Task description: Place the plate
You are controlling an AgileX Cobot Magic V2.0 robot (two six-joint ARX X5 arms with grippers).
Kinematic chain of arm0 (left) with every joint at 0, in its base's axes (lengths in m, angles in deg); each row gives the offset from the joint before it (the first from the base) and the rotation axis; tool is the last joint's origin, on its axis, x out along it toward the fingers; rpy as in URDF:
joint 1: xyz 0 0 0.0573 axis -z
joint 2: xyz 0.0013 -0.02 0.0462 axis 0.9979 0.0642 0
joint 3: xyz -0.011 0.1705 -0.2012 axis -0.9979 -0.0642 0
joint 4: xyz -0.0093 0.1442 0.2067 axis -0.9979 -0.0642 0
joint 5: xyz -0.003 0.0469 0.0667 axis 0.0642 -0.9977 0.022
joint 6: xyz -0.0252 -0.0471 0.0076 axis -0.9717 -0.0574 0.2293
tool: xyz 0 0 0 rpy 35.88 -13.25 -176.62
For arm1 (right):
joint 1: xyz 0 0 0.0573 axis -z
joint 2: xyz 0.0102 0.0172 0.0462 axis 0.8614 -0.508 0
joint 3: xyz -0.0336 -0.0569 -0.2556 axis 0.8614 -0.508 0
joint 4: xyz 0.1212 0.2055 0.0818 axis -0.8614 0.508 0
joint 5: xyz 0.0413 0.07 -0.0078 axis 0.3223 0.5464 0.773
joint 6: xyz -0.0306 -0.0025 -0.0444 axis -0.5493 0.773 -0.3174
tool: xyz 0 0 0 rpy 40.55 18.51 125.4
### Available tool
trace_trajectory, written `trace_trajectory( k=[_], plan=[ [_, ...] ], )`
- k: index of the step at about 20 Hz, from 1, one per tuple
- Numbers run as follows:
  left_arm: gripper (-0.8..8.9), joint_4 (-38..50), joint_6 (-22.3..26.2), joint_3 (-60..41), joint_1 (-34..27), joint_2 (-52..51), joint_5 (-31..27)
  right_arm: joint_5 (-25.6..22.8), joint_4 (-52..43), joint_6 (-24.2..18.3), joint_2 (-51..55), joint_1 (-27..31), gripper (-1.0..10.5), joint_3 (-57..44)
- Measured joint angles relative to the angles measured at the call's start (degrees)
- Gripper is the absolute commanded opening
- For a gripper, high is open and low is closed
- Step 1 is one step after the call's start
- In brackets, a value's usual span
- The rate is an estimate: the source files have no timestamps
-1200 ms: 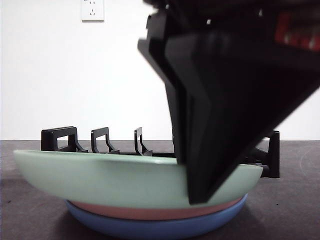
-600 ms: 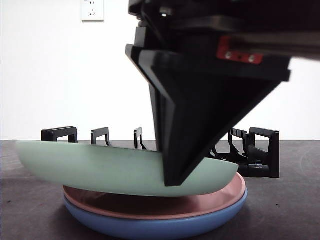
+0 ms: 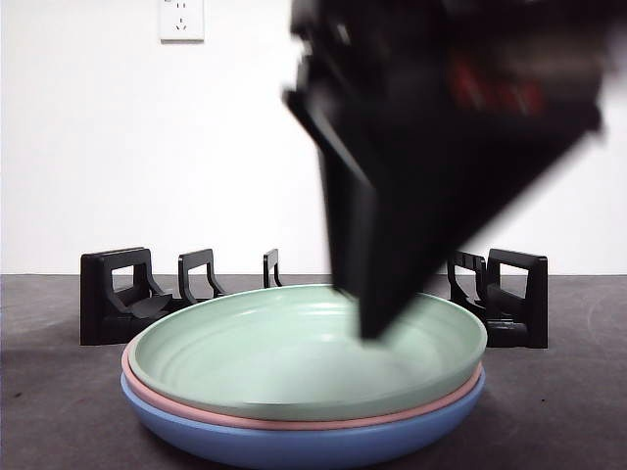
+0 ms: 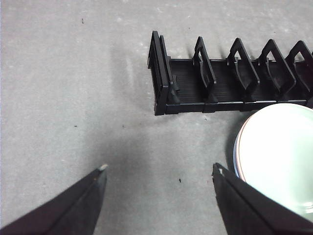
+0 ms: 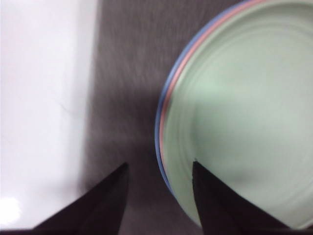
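A pale green plate (image 3: 284, 357) lies flat on top of a pink plate (image 3: 294, 419) and a blue plate (image 3: 294, 448) near the table's front. My right gripper (image 3: 374, 328) hangs blurred just above the green plate's right part, open and holding nothing. In the right wrist view the stack's rim (image 5: 164, 122) runs between the jaws of the right gripper (image 5: 160, 163), and the green plate (image 5: 244, 98) fills the side beyond one jaw. My left gripper (image 4: 160, 167) is open over bare table, with the green plate (image 4: 279, 156) beside one jaw.
A black slotted plate rack (image 3: 118, 294) stands behind the stack with its dividers upright. The left wrist view shows the rack (image 4: 220, 93) lying just past the plates. A white wall with a socket (image 3: 181, 20) closes the back.
The green plate, held raised and tilted by the right gripper, has dropped flat onto the pink plate. The right gripper has let go and lifted slightly.
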Motion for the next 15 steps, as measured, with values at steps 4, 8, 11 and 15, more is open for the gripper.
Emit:
trace_trajectory(
  k=[4,8,11,15],
  plan=[
    [3.41,3.26,0.04,0.0,0.0,0.0,0.0,6.75,-9.07,6.56,11.82,6.29,2.2,1.95],
    [3.41,6.45,-0.74,0.0,0.0,0.61,0.57,8.39,-8.63,8.7,18.88,24.98,2.2,2.25],
    [3.41,9.84,-1.42,0.0,0.0,3.5,1.2,15.74,-10.88,8.98,20.02,42.77,2.2,2.19],
    [3.41,17.25,-1.9,0.0,0.0,9.38,1.55,24.44,-16.46,11.52,20.0,61.53,2.2,2.12]
  ],
)
